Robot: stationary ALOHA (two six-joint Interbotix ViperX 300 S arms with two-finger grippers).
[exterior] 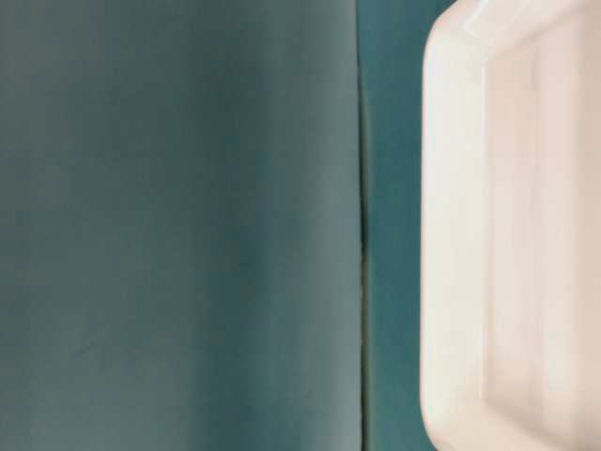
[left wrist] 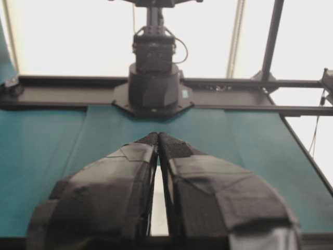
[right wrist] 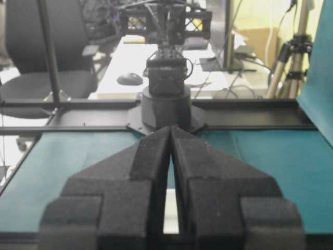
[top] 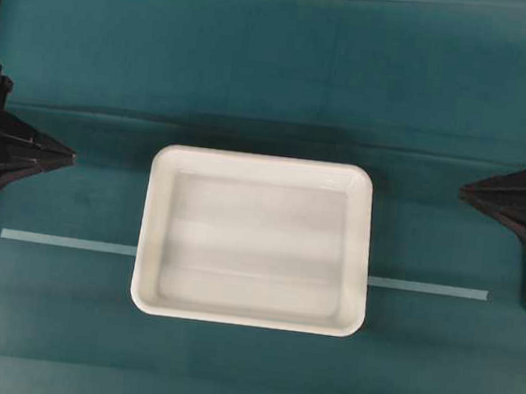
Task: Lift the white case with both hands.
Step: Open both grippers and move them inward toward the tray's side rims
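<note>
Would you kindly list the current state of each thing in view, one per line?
white case: empty, flat on the table, untouched, lying over the tape strip.
left hand: shut, clear of the case.
right hand: shut, clear of the case.
tape strip: flat, its middle hidden under the case.

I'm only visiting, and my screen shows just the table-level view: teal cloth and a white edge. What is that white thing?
Observer: From overhead it is the white case, a shallow rectangular tray, empty and lying flat on the teal cloth.
Visitor: Are the robot's hands on it?
Observer: No. The left gripper and the right gripper sit out at opposite sides of the cloth, both well apart from the case.
Visitor: Are they open, ready to grab?
Observer: No. The wrist views show the left fingers and the right fingers pressed together at the tips, holding nothing.
</note>
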